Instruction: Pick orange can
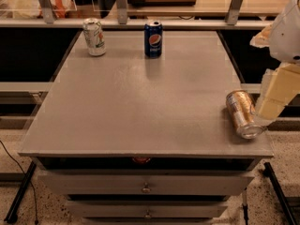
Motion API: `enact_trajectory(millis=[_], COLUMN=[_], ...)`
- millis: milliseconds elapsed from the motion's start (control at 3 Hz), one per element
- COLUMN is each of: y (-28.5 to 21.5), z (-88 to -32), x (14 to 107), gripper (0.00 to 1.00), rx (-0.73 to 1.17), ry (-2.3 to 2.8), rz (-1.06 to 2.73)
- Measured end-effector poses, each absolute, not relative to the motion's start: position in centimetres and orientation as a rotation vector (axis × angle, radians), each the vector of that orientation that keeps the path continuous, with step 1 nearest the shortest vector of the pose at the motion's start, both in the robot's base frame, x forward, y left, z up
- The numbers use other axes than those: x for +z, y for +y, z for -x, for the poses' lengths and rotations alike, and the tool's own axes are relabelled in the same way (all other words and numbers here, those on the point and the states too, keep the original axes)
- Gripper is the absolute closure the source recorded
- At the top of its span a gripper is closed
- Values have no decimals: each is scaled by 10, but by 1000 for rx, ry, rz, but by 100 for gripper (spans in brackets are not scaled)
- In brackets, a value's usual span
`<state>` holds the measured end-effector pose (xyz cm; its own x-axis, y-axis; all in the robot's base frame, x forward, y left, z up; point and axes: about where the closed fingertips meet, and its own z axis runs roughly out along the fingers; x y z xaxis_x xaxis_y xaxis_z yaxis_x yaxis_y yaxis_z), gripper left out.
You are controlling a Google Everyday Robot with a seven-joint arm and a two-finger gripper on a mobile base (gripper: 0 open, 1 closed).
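The orange can [241, 113] has a shiny orange-copper body and silver ends. It lies on its side near the right front corner of the grey table [140, 102], its silver end facing the front. My gripper [268, 110] comes in from the right edge of the view, on the cream-coloured arm, and hovers open above and to the right of the can, at the table's right edge. Part of the gripper is cut off by the edge of the view.
A blue Pepsi can [153, 39] stands upright at the back middle of the table. A white can with green and red marks [94, 37] stands at the back left. Drawers [146, 186] lie below the table's front edge. A railing and counter run behind the table.
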<state>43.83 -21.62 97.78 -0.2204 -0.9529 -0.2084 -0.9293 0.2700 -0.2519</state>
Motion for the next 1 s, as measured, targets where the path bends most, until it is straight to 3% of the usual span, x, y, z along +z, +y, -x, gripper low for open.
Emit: enact_trajectory(millis=[1000], y=[-235], z=[-458], x=[956], gripper=[0], rx=[-110], ry=[2458], rz=[1519])
